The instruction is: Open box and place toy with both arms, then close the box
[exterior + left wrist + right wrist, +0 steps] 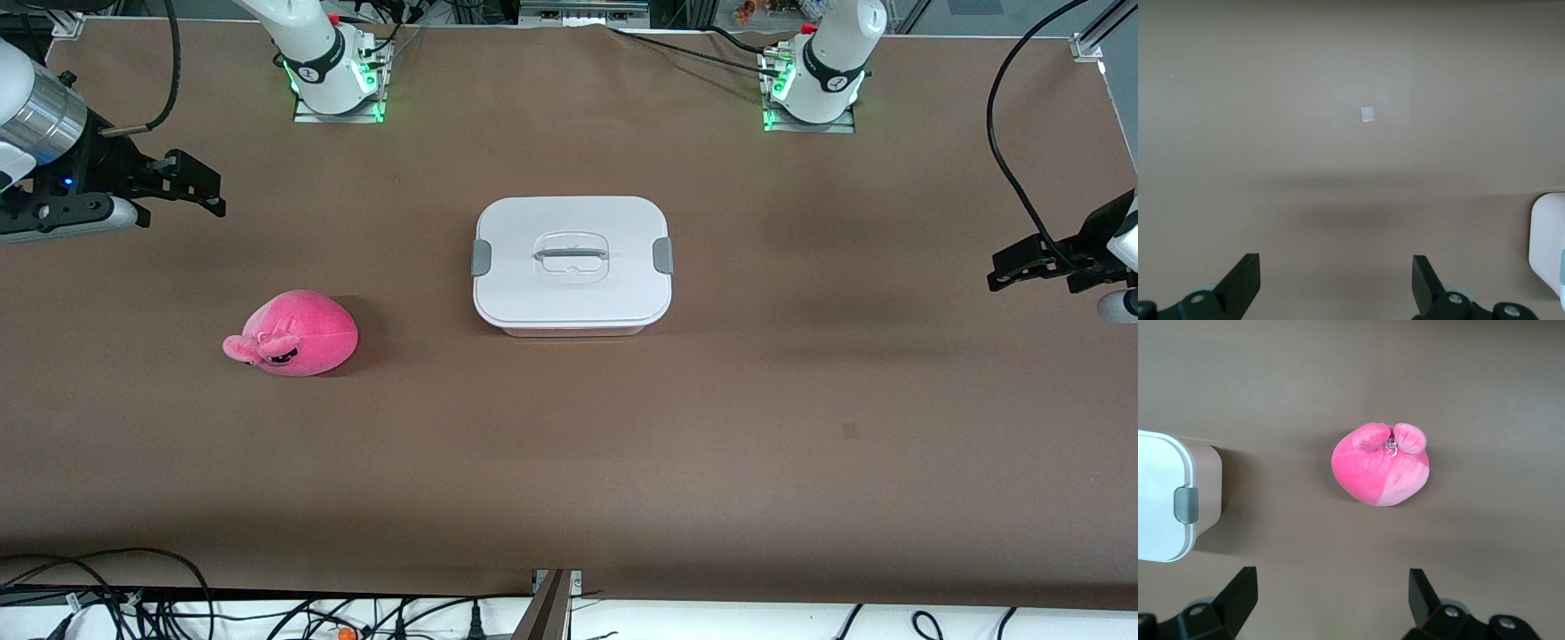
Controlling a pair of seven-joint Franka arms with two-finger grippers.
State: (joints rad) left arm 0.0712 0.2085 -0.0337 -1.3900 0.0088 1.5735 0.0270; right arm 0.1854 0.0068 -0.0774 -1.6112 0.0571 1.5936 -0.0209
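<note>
1. Brown covering is seen across the whole table (569,462), which fills the front frame.
2. The box (572,265) is found at the centre of the frame, slightly above the middle; its white lid (613,227) is shut on it, with a grey clip (481,257) at each short end and a clear handle (573,257) in the middle.
3. The toy (293,334), hot pink, lies on the table at the left of the frame, lower than the box and well apart from it, toward the right arm's end.
4. The right gripper (191,191) is held in the air at the upper left edge of the frame, above the toy in the picture; its fingers (1238,597) are spread wide and nothing is held.
5. The left gripper (1022,267) is held at the right edge, level with the box; its fingers (1241,280) are likewise wide apart and empty.
6. In the left wrist view a small pale mark (1367,114) is seen on the covering.
</note>
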